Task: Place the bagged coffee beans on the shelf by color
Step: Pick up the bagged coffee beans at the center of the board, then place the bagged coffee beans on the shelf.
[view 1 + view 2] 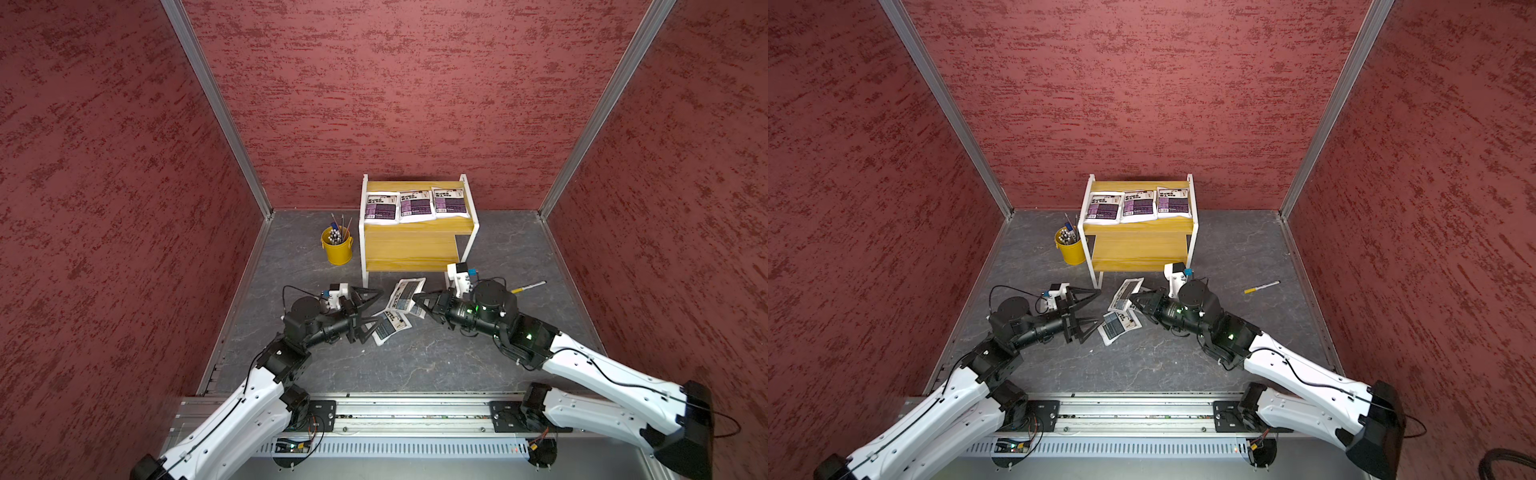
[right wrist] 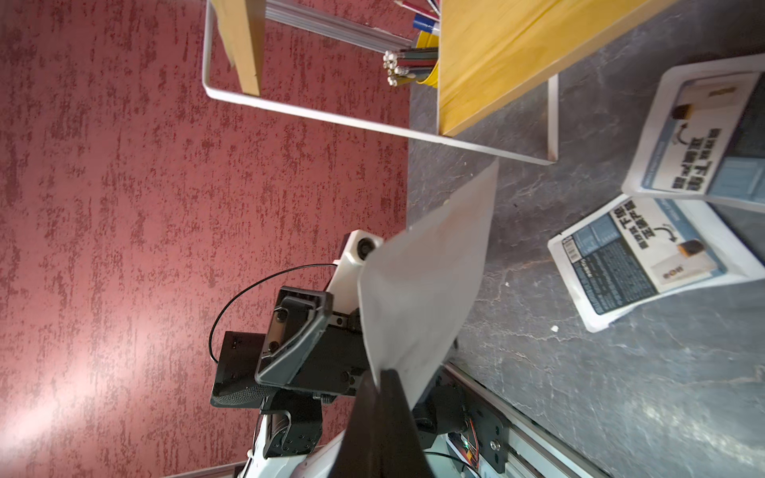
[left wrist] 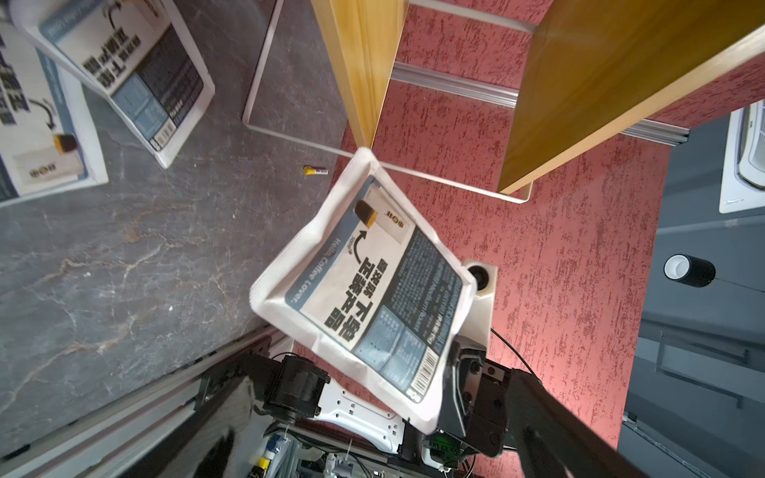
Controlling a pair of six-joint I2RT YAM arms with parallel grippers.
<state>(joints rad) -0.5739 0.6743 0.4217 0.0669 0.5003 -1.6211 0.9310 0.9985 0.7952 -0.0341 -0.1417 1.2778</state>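
The right gripper [image 1: 419, 301] is clenched on a blue-grey pouch [image 1: 406, 291] — lifted, near the shelf [image 1: 415, 247]; the left gripper [image 1: 379, 306] — spread wide, released — hangs beside floor pouches [image 1: 388, 327].

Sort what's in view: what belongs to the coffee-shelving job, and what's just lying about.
Job: shelf; three purple pouches on its top tier; blue-grey pouch held by the right gripper; two blue-grey pouches on the table.
Lying about: yellow pen bucket beside the shelf; loose pen on the table.

Three pouches [image 1: 417, 206] atop the shelf [image 1: 411, 249] — two floor pouches [image 1: 388, 326], perhaps overlapping, before it
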